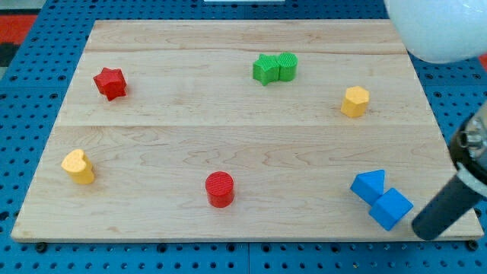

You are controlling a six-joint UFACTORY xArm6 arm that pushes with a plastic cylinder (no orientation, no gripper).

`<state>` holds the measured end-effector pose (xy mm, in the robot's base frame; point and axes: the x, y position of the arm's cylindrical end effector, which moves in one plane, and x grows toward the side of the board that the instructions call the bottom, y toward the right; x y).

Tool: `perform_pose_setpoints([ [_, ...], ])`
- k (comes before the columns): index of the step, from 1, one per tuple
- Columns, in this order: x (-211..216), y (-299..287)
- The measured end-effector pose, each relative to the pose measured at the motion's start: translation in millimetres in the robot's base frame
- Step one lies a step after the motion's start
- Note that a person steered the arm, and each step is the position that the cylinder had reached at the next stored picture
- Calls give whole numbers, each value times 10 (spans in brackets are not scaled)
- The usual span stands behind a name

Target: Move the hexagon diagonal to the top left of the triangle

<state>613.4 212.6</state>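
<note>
The yellow hexagon [354,101] stands at the view's right, in the upper half of the wooden board [228,144]. The blue triangle [369,185] lies at the lower right, touching a blue cube [391,208] just below and right of it. The hexagon is well above the triangle and slightly to its left. My dark rod comes in from the lower right; my tip [423,230] rests by the board's bottom right corner, just right of the blue cube.
A red star [110,83] sits at the upper left. A green star [265,69] touches a green cylinder [288,67] at the top middle. A yellow heart [77,166] is at the left, a red cylinder [220,189] at the bottom middle.
</note>
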Motion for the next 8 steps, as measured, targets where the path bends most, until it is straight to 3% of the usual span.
perform_pose_setpoints([
  [2,-134,-573],
  [4,-372,-474],
  [5,-325,-85],
  [6,-694,382],
  [8,-1769,399],
])
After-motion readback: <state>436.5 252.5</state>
